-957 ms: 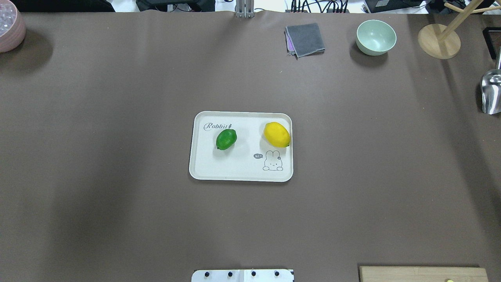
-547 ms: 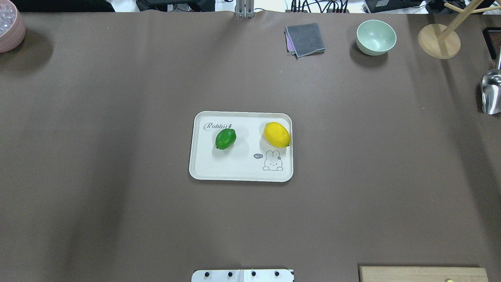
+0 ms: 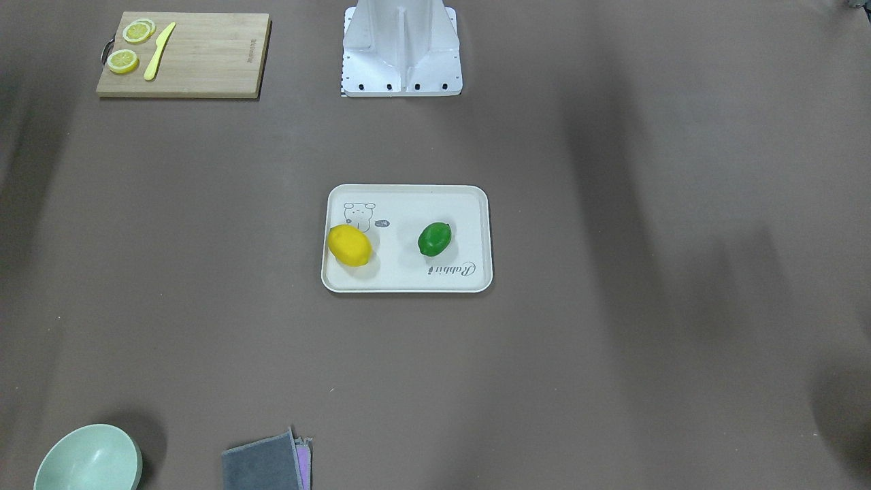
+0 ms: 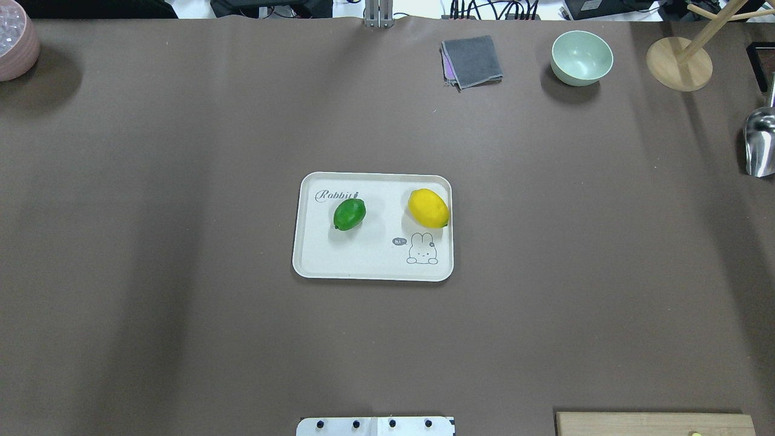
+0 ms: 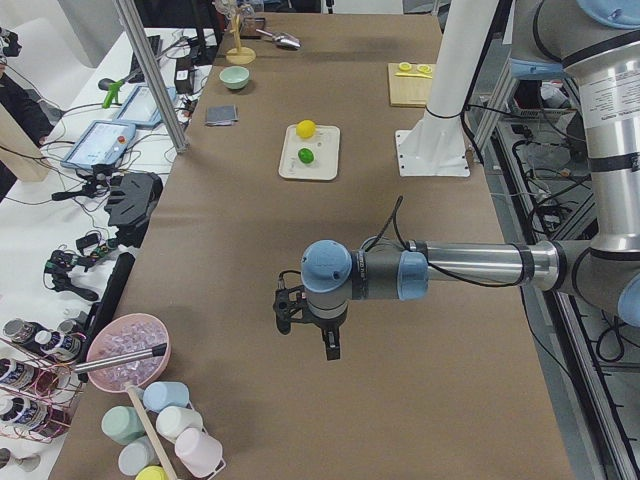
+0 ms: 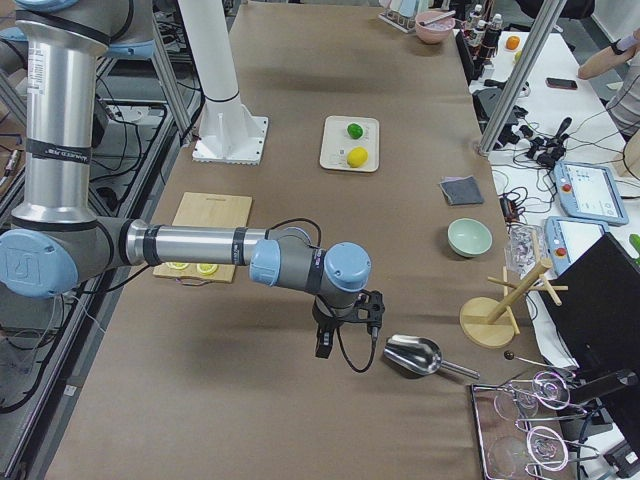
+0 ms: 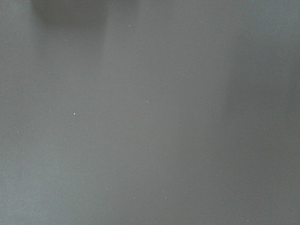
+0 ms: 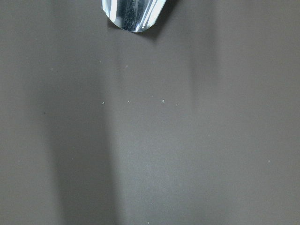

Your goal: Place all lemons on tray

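Above the table [image 5: 230, 290], left pincer [image 5: 320, 338] hangs pointing down.

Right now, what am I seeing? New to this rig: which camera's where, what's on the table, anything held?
Two robot arms at a table. Two cameras look down, one from behind the robot, one facing it; two look along the table from its ends; two ride the wrists. The yellow lemon and green lemon lie apart on the tray. A cutting board, bowl, cloth and scoop sit near the edges. The left gripper and right gripper hang above bare table, holding nothing visible; both are wide open.
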`<action>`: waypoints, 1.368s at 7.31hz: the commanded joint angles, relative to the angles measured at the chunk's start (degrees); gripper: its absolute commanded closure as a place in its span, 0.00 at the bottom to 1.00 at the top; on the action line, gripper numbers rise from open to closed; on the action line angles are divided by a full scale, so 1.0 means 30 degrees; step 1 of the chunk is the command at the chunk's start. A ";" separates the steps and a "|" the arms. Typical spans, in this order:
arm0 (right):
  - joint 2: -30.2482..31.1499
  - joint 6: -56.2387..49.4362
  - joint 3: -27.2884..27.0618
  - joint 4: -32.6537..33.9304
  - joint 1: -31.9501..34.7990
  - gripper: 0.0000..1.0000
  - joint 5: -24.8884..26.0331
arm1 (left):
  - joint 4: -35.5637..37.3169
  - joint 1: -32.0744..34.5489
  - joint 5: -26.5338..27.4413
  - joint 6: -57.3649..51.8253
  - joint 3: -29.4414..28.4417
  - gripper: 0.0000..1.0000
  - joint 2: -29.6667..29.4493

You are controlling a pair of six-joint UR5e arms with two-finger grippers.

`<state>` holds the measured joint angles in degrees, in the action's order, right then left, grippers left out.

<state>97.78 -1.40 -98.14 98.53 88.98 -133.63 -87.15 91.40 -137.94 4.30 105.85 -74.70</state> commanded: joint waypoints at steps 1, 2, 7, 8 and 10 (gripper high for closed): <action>0.0014 -0.0002 -0.0071 -0.0029 0.0192 0.01 0.0041 | 0.0103 0.0557 0.0044 -0.1959 -0.0009 0.02 0.0348; 0.0014 -0.0002 -0.0071 -0.0116 0.0193 0.01 0.0041 | 0.0103 0.0589 0.0044 -0.1961 -0.0009 0.02 0.0350; 0.0043 0.0260 -0.0942 -0.0088 0.0397 0.01 0.0041 | 0.0103 0.0619 0.0102 -0.1962 0.0079 0.02 0.0350; 0.0217 0.0290 -0.1066 -0.0088 0.0427 0.01 0.0041 | 0.0132 0.0590 0.0102 -0.1962 0.0050 0.02 0.0321; 0.0336 0.0290 -0.1096 -0.0088 0.0574 0.01 0.0041 | 0.0132 0.0590 0.0102 -0.1962 0.0021 0.02 0.0321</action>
<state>98.59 -0.60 -101.20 98.26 90.48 -133.51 -86.76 93.18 -137.64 -1.58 105.95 -73.69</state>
